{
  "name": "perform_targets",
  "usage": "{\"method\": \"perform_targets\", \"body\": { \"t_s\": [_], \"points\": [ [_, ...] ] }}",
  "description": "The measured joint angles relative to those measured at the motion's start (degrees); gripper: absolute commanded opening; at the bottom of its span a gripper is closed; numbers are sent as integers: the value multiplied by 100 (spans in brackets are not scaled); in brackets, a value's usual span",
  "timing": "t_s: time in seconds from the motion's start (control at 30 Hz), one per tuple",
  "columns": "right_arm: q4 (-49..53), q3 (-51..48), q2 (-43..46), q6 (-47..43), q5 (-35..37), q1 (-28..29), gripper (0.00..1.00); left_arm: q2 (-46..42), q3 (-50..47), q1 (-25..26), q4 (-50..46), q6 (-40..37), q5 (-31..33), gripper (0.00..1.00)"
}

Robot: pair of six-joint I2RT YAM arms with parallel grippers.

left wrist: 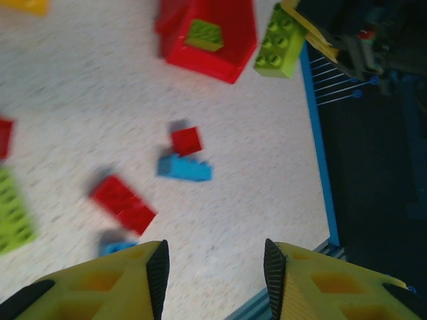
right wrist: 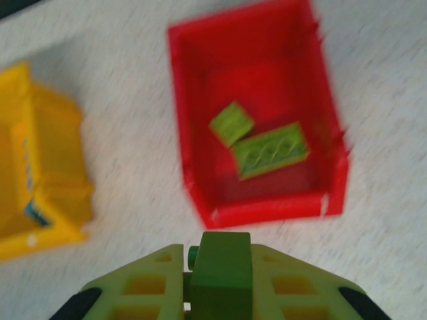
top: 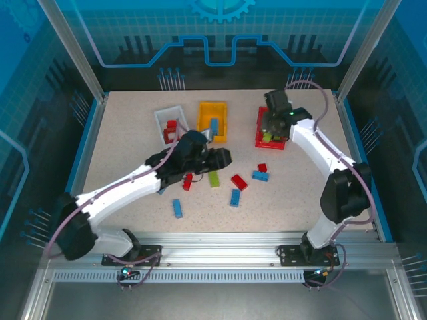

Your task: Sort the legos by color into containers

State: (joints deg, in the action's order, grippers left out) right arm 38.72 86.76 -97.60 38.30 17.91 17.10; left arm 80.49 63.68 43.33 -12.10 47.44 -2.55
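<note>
At the bottom centre of the right wrist view, the right gripper (right wrist: 220,283) clamps its jaws on a green lego (right wrist: 220,257), just below the red container (right wrist: 267,210). The left gripper (left wrist: 215,277) has its jaws apart, empty, above loose legos (left wrist: 183,167) on the table (left wrist: 233,220).

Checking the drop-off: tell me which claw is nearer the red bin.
Right. The right claw hangs at the red bin, shut on a green brick; the left claw is open mid-table, well off to the bin's left.
</note>
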Motion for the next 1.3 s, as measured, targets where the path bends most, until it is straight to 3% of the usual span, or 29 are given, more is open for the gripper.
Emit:
{"method": "perform_targets", "body": {
  "t_s": [0.3, 0.57, 0.73, 1.0, 1.13, 1.3],
  "points": [
    [-83, 1939, -1856, -1045, 289, -531, 17, 2087, 2065, 72, 658, -501, -85, 45],
    [-74, 2365, -2754, -1429, 525, -551, 21, 3265, 3099, 70, 964, -603, -251, 45],
    [-15, 2533, -3038, -1486, 573, -551, 40, 3259, 3084, 66, 994, -605, -247, 45],
    [31, 2391, -2848, -1502, 568, -538, 44, 2592, 2286, 48, 730, -605, 15, 45],
    [4, 1902, -2100, -1502, 573, -409, 43, 1921, 1849, -105, 133, -581, 321, 45],
    [-345, 907, -435, -1504, 496, 140, 45, 1038, 1213, -756, -680, -538, 599, 46]
  ]
}}
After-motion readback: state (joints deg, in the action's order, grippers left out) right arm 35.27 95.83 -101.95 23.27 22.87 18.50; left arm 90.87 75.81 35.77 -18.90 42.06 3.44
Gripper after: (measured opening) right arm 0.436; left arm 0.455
